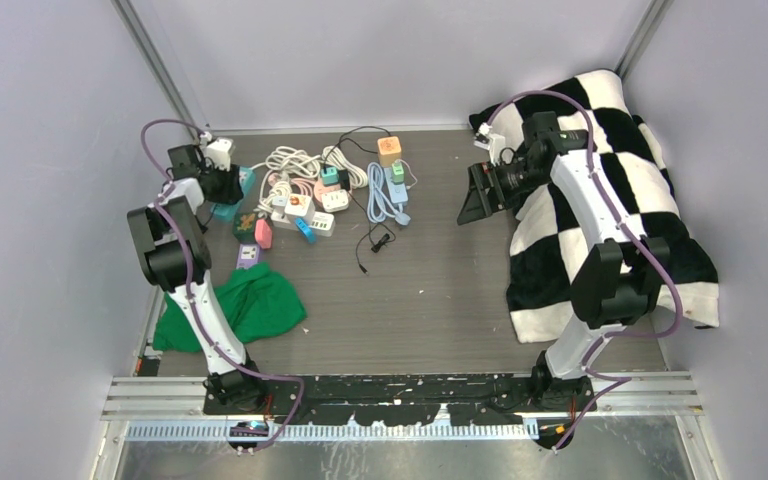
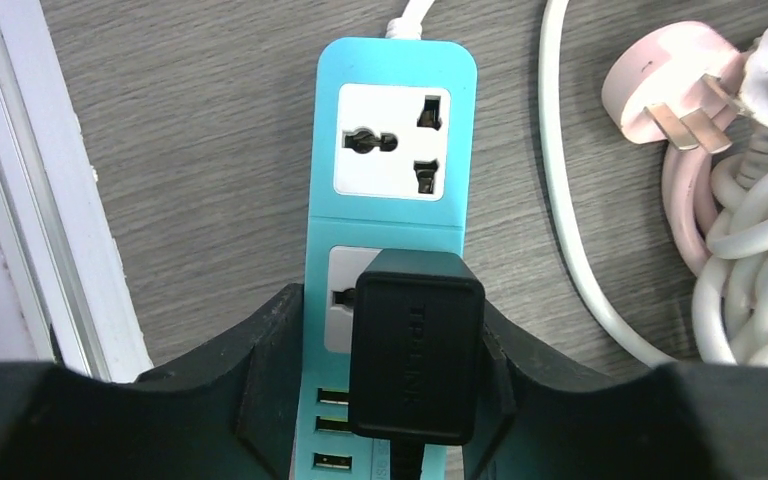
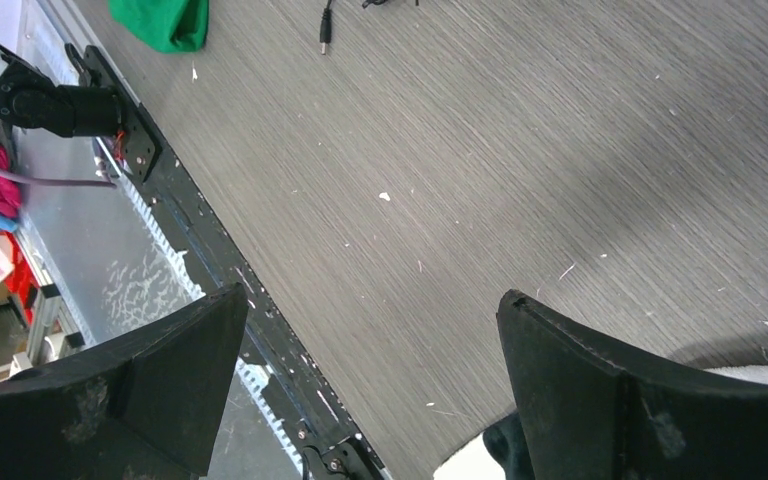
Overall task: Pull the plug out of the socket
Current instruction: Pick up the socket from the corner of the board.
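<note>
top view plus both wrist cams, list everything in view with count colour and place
power strip: one, teal with white sockets, far left of table
black plug: one, black, in the strip's second socket
pink plug: one, pink, beside the strip on coiled cable
adapters and strips: pile, count unclear, mixed colours, far centre-left
cube adapter: one, orange, back of pile
cloth: one, green, near left
blanket: one, black-and-white check, right side
left arm: one, white and black, jaws either side of the black plug
right arm: one, white and black, jaws wide open
</note>
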Controlling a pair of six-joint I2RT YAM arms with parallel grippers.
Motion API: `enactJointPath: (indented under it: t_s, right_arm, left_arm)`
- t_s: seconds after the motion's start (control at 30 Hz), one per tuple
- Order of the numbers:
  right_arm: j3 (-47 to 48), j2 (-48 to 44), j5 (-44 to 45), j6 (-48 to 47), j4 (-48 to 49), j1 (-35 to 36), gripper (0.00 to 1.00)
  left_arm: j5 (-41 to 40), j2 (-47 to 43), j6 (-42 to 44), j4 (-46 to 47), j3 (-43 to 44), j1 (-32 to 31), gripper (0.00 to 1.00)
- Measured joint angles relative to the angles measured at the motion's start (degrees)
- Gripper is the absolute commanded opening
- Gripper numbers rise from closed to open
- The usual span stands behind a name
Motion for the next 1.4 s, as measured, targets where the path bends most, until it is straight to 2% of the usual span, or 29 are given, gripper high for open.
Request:
enactJointPath:
  t_s: [0.2, 0.27, 0.6, 0.8, 1.1, 1.4]
  right_arm:
    - [0.00, -2.75, 0.04, -0.35, -0.63, -0.02, 1.00]
    - [0.00, -3.76, -0.13, -0.37, -0.68, -0.02, 1.00]
    - [-3.26, -9.94, -1.57, -0.15, -0.57, -0.02, 1.00]
    - [-5.22, -13.49, -2.71, 0.28, -0.04, -0.55, 1.00]
    - [-8.04, -17.38, -4.70, 1.88, 1.77, -1.05, 1.00]
    - [-9.88, -19.91, -6.19, 3.39, 3.21, -1.05, 1.00]
  left_arm:
    - [-0.98, -1.95, -5.27, -6.64, 6.32, -0.09, 0.00]
    - [-1.66, -5.01, -9.99, -8.72, 10.34, -0.22, 0.00]
    - [-0.24, -16.92, -31.21, -9.86, 16.94, -0.42, 0.00]
    - [-0.02, -20.74, -38.25, -12.61, 17.27, -2.40, 0.00]
    - [1.84, -31.26, -43.10, -17.38, 15.32, -9.73, 0.00]
    - [2.67, -41.22, -48.68, -18.14, 12.59, -17.07, 0.00]
